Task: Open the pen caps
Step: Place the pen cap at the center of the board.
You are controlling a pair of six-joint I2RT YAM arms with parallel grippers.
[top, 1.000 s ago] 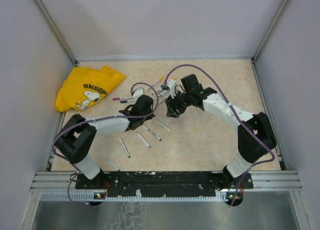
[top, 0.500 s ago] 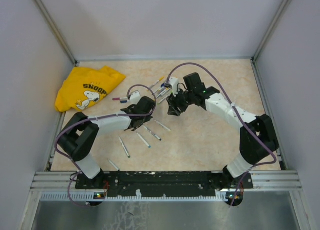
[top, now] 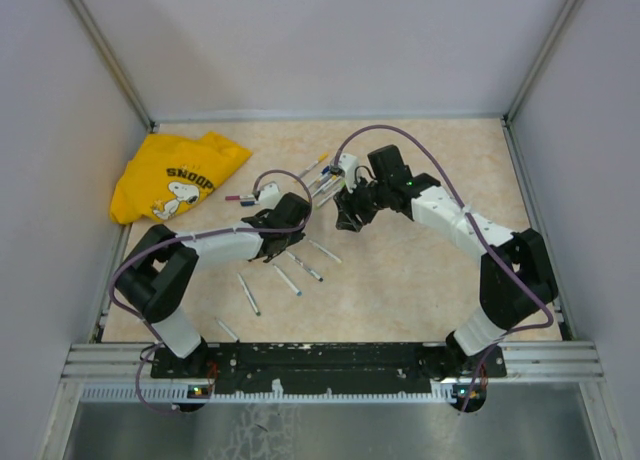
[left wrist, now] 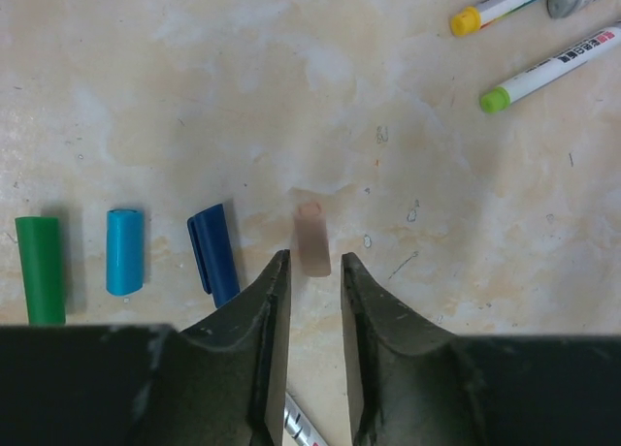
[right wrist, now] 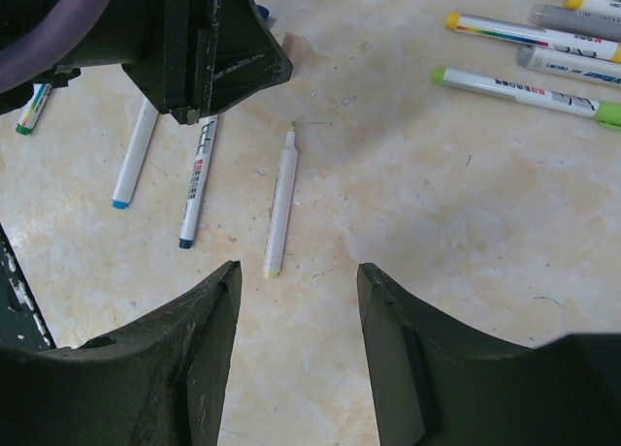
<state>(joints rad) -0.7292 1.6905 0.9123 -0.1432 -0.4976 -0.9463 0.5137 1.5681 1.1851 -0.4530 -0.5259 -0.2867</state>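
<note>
Between the tips of the left gripper (left wrist: 315, 260) the tan cap (left wrist: 310, 235) is seen lying on the table (left wrist: 291, 97). The jaws are parted a little and nothing is clasped; whether a tip brushes the cap cannot be told. It ends a row: green cap (left wrist: 41, 270), blue cap (left wrist: 124, 252), navy cap (left wrist: 213, 252), all apart from each other.

The step is judged to be setting this cap down. The jaws should be spread wider and lifted straight up so the cap is not nudged or rolled. The right gripper (right wrist: 299, 271) is held spread and empty above an uncapped barrel (right wrist: 280, 213).

Pens with a yellow cap (left wrist: 466, 21) and a lime cap (left wrist: 494, 100) are left unopened farther off, so the task is judged partly done.

Caps: stubby smooth plastic cylinders, likely to roll; a clip is carried on the navy one. Table: mottled beige, scuffed, hard. Fingers: matte black wedges.
</note>
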